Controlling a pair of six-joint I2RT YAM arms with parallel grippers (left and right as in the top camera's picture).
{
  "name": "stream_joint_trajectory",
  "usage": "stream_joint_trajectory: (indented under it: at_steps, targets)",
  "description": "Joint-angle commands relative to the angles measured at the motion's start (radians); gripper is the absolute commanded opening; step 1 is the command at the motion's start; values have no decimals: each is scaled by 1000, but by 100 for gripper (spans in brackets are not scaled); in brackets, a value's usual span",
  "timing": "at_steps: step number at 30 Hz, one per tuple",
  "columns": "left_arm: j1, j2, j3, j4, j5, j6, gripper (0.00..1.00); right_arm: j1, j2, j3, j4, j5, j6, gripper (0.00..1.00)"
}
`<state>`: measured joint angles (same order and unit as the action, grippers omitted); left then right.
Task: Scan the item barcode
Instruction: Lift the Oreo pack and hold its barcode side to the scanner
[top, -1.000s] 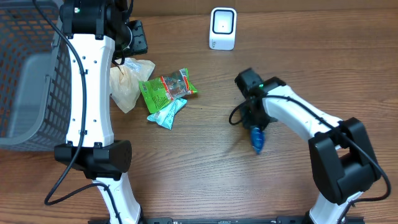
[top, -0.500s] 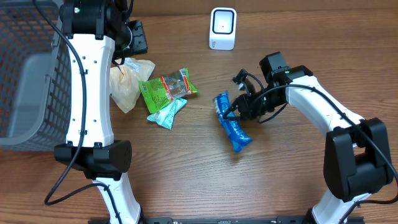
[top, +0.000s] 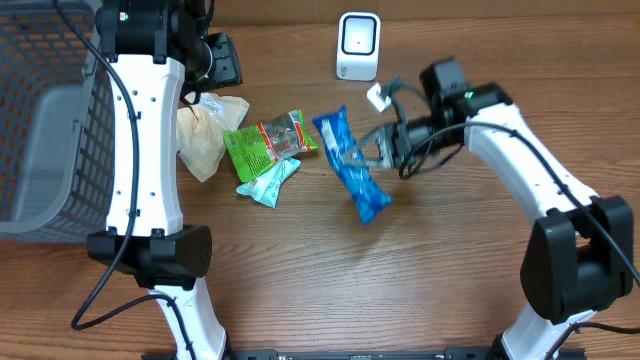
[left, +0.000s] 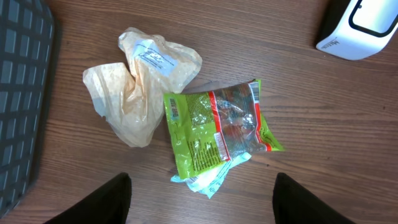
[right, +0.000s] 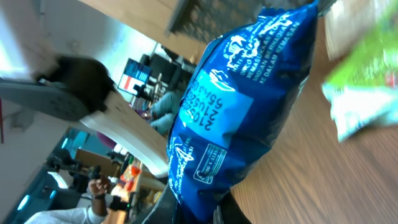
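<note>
My right gripper is shut on the middle of a blue snack packet and holds it above the table, just below and left of the white scanner. In the right wrist view the blue packet fills the middle, its white label facing the camera, pinched by the right gripper. My left gripper hangs open over a green packet with nothing between its fingers.
A tan plastic bag, the green packet and a light blue packet lie together left of centre. A grey mesh basket stands at the far left. The scanner's corner shows in the left wrist view.
My right gripper has lifted the blue packet off the table and swung it left and up toward the scanner. The left arm has stayed in place.
</note>
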<state>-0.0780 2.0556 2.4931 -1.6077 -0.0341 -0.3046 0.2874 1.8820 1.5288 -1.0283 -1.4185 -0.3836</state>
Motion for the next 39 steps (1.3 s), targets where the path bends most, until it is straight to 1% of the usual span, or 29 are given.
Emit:
stream_joint_trajectory:
  at_steps: [1,2,4,7,14,20,22,25,30,35,36,39]
  targets:
    - [-1,-15,-6,1,1,13,68,-8,-42,169,1,-87,120,4]
    - [-1,-15,-6,1,1,13,70,-8,-42,204,1,-87,140,4]
    - [-1,-15,-6,1,1,13,80,-8,-42,270,2,-87,178,4]
    - [-1,-15,-6,0,1,13,100,-8,-42,349,1,-89,207,4]
    - [-1,-15,-6,0,1,13,100,-22,-42,477,5,-88,254,4]
    - [-1,-15,-6,1,1,13,100,-60,-42,502,6,-83,266,3]
    - [-1,-15,-6,1,1,13,100,-66,-42,502,5,-32,269,3]
    - [-1,-15,-6,1,1,13,100,-64,-42,502,-8,175,303,3]
    - [-1,-15,-6,1,2,13,100,-23,-42,502,-76,564,302,4]
    - [-1,-15,-6,1,1,13,100,85,-32,501,-54,1142,310,4]
    - [-1,-15,-6,1,1,13,100,124,-21,501,-29,1306,310,4]
    - [-1,-15,-6,1,1,13,100,188,20,501,48,1577,278,4]
